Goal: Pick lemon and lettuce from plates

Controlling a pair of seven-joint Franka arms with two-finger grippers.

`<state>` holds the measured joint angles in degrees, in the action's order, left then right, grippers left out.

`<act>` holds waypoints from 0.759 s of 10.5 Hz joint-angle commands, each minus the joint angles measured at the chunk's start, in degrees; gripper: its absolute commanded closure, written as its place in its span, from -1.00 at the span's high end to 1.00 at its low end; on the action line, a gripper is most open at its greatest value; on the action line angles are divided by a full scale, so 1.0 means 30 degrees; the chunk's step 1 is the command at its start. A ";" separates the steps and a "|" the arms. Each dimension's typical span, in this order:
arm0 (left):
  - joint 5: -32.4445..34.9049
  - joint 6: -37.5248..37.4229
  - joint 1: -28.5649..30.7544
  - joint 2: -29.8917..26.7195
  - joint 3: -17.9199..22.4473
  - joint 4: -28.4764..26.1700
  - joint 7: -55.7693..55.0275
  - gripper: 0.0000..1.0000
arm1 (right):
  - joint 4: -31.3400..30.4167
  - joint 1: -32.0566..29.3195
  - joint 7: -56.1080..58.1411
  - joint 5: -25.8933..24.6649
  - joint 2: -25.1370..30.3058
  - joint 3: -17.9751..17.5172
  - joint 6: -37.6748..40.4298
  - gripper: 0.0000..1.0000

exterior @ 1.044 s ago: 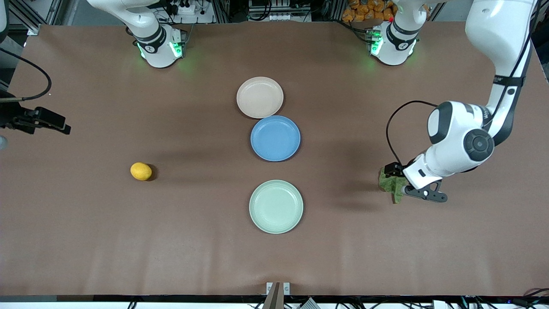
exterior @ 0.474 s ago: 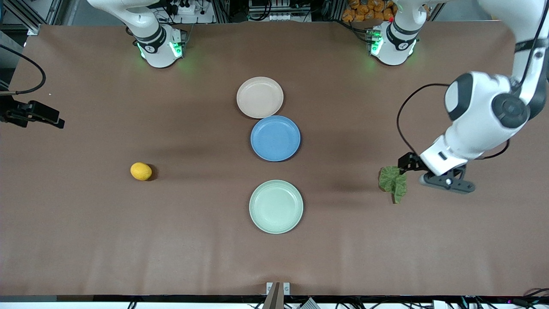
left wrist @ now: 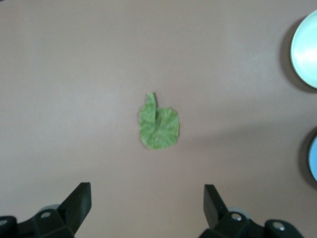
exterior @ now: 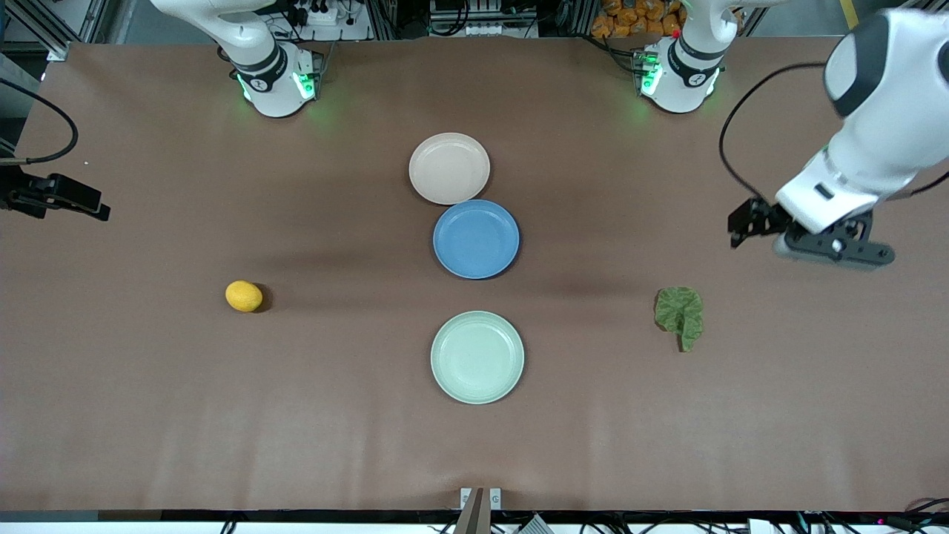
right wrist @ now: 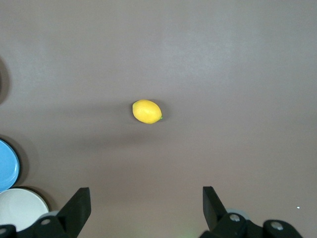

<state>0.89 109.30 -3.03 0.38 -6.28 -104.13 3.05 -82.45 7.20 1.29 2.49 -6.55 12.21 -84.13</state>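
No readable text

No lettering, label, brand, number or sign could be read anywhere: the plates, the lemon, the lettuce, the worktop and both arms carried no legible marking in any of the three views.

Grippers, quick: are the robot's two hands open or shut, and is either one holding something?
Left gripper: open, holding nothing, up over the table with the lettuce lying below it.
Right gripper: open, holding nothing, up over the table with the lemon below it.

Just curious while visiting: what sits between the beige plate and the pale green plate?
A blue plate, touching the beige plate and apart from the pale green plate, as the front view shows.
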 commanded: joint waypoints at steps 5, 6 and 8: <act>-0.0212 -0.5378 -0.0104 0.0195 0.0188 0.4272 -0.0459 1.00 | -0.0347 -0.0056 -0.0313 -0.0214 0.0573 -0.0146 0.0094 1.00; -0.0181 -0.5378 -0.0104 0.0165 0.0188 0.4388 -0.0431 1.00 | -0.0347 -0.0085 -0.0343 -0.0214 0.0631 -0.0146 0.0268 1.00; -0.0297 -0.5465 -0.0104 0.0165 0.0188 0.4973 -0.0343 1.00 | -0.0348 -0.0085 -0.0343 -0.0214 0.0806 -0.0146 0.0387 1.00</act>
<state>0.68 94.47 -3.08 -0.14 -5.91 -92.41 2.98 -82.46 7.20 1.27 2.46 -6.16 12.24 -83.62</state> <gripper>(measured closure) 0.000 0.000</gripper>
